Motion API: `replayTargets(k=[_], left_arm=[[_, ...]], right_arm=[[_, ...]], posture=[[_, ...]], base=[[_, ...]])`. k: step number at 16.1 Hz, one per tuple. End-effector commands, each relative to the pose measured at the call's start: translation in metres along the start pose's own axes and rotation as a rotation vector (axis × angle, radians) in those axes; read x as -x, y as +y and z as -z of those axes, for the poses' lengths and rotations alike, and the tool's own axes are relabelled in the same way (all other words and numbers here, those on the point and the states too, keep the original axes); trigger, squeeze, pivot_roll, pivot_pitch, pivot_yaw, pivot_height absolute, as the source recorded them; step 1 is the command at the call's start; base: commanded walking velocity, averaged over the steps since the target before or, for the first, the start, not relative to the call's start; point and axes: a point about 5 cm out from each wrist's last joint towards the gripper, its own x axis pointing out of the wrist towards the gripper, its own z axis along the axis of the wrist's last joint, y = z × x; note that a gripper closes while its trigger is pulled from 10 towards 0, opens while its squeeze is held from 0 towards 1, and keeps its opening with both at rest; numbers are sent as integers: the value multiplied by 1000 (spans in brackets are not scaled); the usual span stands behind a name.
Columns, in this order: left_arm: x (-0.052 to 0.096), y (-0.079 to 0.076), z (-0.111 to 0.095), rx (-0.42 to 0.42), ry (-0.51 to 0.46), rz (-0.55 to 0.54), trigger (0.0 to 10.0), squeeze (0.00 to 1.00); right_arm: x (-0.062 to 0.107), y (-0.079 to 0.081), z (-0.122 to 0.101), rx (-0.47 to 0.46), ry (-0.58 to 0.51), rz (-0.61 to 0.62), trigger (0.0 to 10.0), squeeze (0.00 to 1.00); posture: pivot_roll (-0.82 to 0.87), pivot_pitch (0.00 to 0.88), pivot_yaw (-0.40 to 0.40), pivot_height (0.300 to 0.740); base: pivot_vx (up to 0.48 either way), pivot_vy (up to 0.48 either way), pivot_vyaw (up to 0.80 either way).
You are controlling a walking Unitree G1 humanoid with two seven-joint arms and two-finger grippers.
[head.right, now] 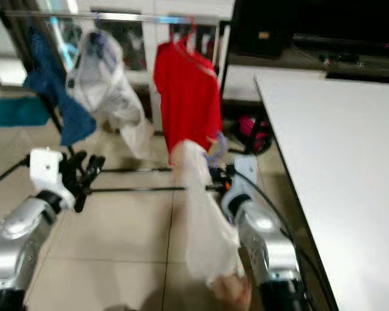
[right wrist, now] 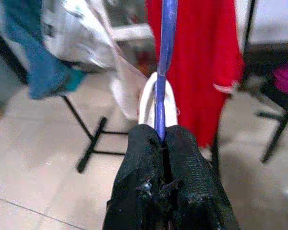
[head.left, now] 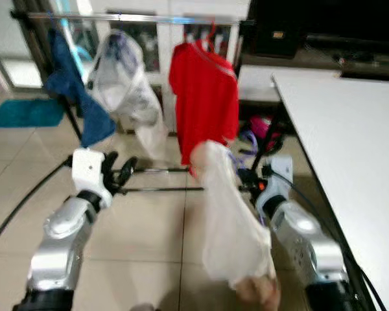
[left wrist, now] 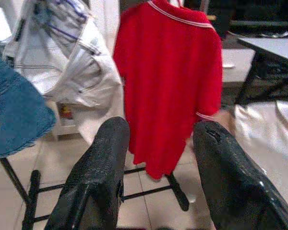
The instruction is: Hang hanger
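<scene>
Right claw [right wrist: 162, 136] pinches blue hanger [right wrist: 165, 57].

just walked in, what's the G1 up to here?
It is facing a clothes rail that already holds a red shirt, a white garment and a blue one. The right gripper is shut on a blue hanger carrying a pale garment, held low in front of the rail, not yet hung. The left gripper is open and empty, raised toward the rack.

A red polo shirt [head.left: 204, 103], a blue garment [head.left: 74, 91] and a pale jacket [head.left: 123, 84] are hanging beside a white table [head.left: 350, 149].
</scene>
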Motion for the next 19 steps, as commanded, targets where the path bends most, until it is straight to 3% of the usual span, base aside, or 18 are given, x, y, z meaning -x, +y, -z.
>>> replayTargets(k=[1, 5, 8, 12, 17, 19], left_arm=[[0, -2, 1, -31, 15, -14, 10000, 0], [-5, -10, -3, -11, -6, -25, 10000, 0], [-5, -14, -1, -20, 6, -11, 10000, 0], [-3, -13, -2, -27, 3, -20, 10000, 0], [-4, -19, -7, -68, -2, 10, 10000, 0], [-4, -21, -8, -84, 4, 35, 10000, 0]], right_arm=[[-7, 6, -20, 24, -81, -5, 10000, 0], [-14, 15, -35, 43, -177, 32, 10000, 0], [-10, 20, -49, 60, -244, 15, 10000, 0], [-8, 25, -50, 49, -251, -50, 10000, 0], [-8, 29, -51, 60, -253, -35, 10000, 0], [-9, 29, -53, 105, -250, -24, 10000, 0]], posture=[[-16, 0, -28, 740], [-15, 0, -16, 740], [-17, 0, -2, 740], [-10, 0, -13, 740], [-7, 0, -16, 740], [-8, 0, -10, 740]], base=[[371, 0, 781], [398, 0, 195], [407, 0, 0], [401, 0, 0], [400, 0, 0], [399, 0, 0]])
